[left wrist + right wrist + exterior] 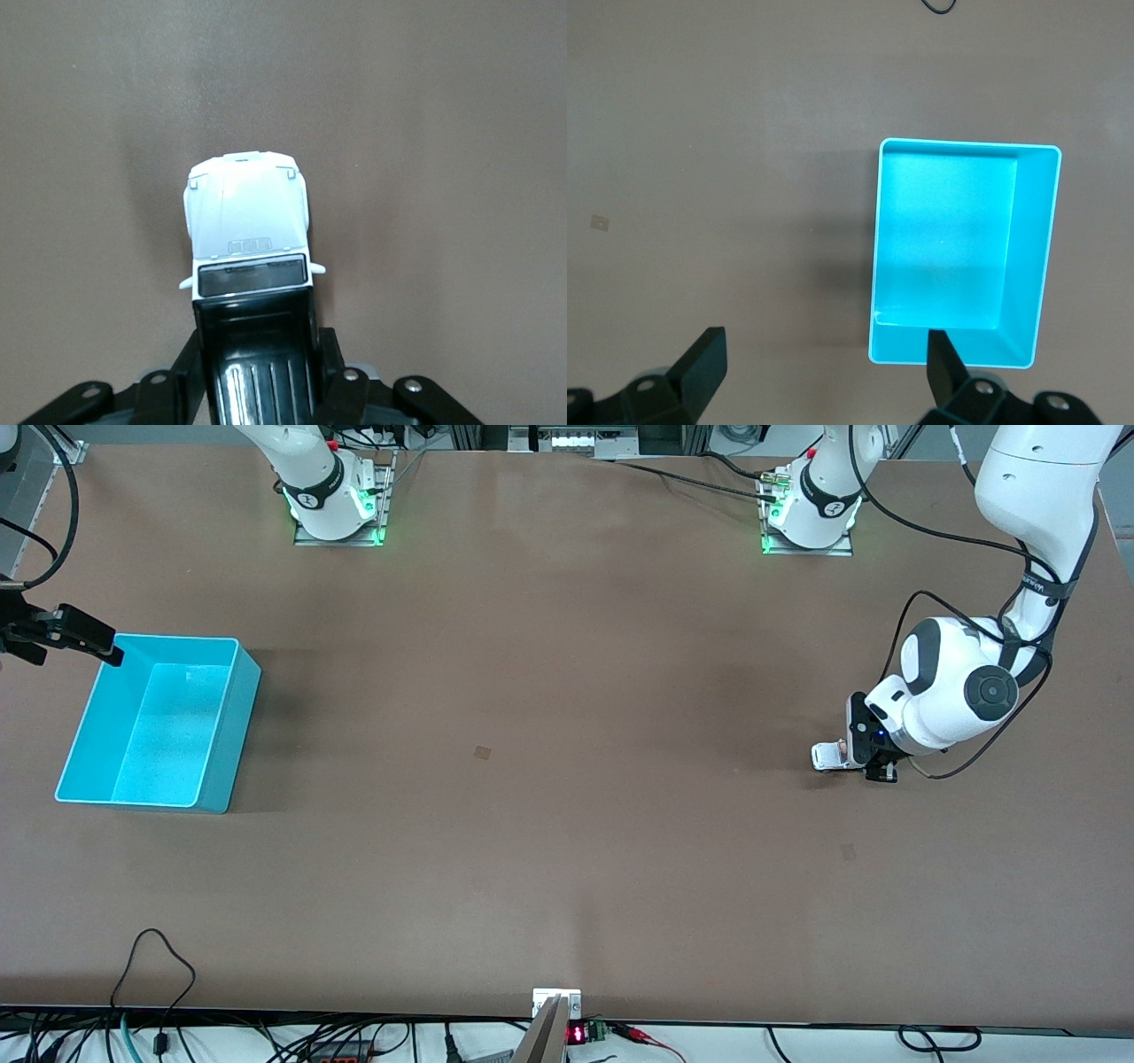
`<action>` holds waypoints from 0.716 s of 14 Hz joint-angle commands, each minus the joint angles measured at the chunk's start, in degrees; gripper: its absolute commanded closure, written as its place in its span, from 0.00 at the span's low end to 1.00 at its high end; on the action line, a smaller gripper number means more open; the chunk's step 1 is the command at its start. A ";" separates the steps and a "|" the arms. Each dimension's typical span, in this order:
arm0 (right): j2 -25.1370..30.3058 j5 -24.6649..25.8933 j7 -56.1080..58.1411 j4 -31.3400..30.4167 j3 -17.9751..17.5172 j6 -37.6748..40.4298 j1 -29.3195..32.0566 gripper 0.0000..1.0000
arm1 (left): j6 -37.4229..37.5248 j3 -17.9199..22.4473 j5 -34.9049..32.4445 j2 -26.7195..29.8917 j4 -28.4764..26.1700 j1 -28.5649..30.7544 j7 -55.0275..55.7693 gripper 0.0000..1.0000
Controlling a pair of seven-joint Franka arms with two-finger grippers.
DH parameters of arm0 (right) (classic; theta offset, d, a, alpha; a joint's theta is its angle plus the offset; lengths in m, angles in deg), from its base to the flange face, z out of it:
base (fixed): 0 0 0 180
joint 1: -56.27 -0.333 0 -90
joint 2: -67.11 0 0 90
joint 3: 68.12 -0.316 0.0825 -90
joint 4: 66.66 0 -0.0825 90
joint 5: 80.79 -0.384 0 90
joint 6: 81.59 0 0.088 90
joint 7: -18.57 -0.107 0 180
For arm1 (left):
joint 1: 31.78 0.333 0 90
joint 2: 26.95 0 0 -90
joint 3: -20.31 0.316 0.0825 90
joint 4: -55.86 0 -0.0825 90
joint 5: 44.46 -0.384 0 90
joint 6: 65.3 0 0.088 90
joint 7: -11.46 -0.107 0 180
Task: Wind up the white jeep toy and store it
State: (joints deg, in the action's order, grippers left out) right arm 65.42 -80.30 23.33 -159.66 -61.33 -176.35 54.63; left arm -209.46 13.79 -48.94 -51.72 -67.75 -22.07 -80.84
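Observation:
The white jeep toy [251,221] has a white hood and a glossy black rear. My left gripper [257,354] is shut on that black rear, one finger on each side. In the front view the jeep [828,755] sticks out of the left gripper [855,755] low over the table at the left arm's end; whether its wheels touch the table I cannot tell. The turquoise bin [244,691] stands empty at the right arm's end. My right gripper [89,640] hangs open over the bin's edge; its view looks down on the bin [1028,248] between spread fingers [704,354].
Two small square marks [482,753] [848,852] lie on the brown tabletop. Cables run along the table's front edge [159,957]. Both arm bases stand at the top of the front view.

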 commanded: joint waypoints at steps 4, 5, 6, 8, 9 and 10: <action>0.28 -0.22 -0.45 0.63 -0.28 1.06 0.14 0.00 | 0.90 -0.51 -2.90 0.60 -0.31 0.57 0.71 0.67; 0.28 -0.22 -0.37 0.63 -0.28 1.06 0.14 0.00 | 0.90 -0.51 -2.90 0.69 -0.31 0.57 0.71 0.67; 0.28 -0.22 -0.37 0.63 -0.28 1.06 0.14 0.00 | 0.99 -0.43 -2.90 0.69 -0.22 0.66 0.63 0.67; 0.28 -0.22 -0.45 0.63 -0.28 1.06 0.14 0.00 | 0.90 -0.25 -2.90 0.60 -0.22 0.66 0.71 0.68; 0.28 -0.22 -0.45 0.63 -0.28 1.06 0.14 0.00 | 0.90 -0.16 -2.90 0.51 -0.22 0.66 0.71 0.68; 0.28 -0.22 -0.45 0.63 -0.28 1.06 0.14 0.00 | 0.90 0.01 -2.99 0.51 -0.22 0.66 0.71 0.68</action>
State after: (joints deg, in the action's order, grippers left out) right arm 65.42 -80.30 23.33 -159.66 -61.33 -176.32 54.63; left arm -209.37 13.83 -50.49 -51.72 -67.76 -21.87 -80.84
